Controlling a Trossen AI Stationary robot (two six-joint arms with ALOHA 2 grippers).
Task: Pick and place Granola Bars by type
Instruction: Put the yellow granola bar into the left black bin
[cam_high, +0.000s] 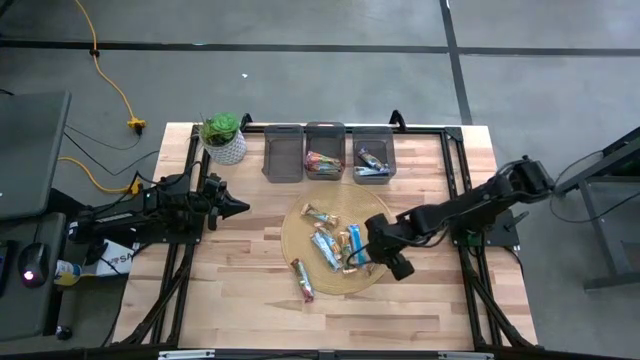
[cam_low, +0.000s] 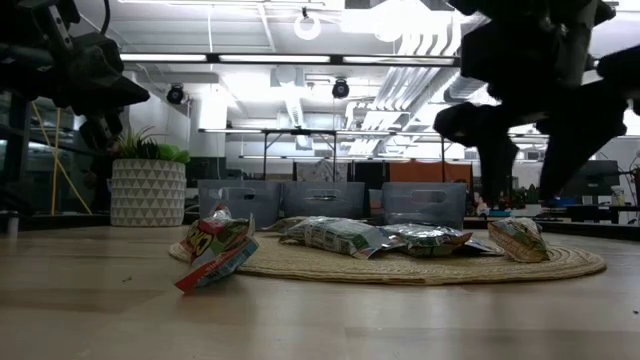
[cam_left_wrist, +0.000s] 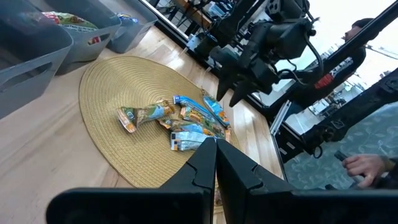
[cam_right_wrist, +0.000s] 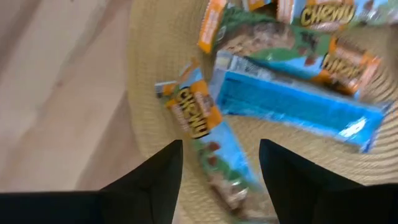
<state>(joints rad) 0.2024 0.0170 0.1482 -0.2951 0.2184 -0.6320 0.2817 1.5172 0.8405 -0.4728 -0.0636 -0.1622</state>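
Lowest in the high view, a single red-wrapped bar (cam_high: 302, 279) lies half on the bare table (cam_high: 240, 300), at the lower left edge of the round woven mat (cam_high: 300, 235). On the mat, right of the frame's centre, a loose cluster of granola bars (cam_high: 335, 247) lies with blue and multicoloured wrappers overlapping; one more bar (cam_high: 320, 215) sits apart toward the mat's upper left.

The right gripper (cam_high: 385, 250) hangs over the mat's right side, just beside that cluster. Its two fingers (cam_right_wrist: 155, 180) stand about half open, with nothing between them. In the right wrist view a chewy bar (cam_right_wrist: 199, 124) with an orange end shows in the gap below them, not touching either finger, and a plain blue bar (cam_right_wrist: 298, 106) lies beyond it. In the low view the gripper is clear above the mat.

The left gripper (cam_high: 238, 208) waits at the middle left of the high view, above the table and well apart from the mat, its fingers pressed together and empty.

Farther up the frame, three grey bins (cam_high: 328, 152) stand in a row along the table's far edge. The left bin (cam_high: 283, 152) looks empty, the middle bin (cam_high: 324, 155) holds red and multicoloured wrappers, and the right bin (cam_high: 371, 155) holds blue ones. A potted plant (cam_high: 223, 137) stands left of the bins, at the table's upper left corner. A yellow cable (cam_high: 112, 85) runs across the floor at upper left.
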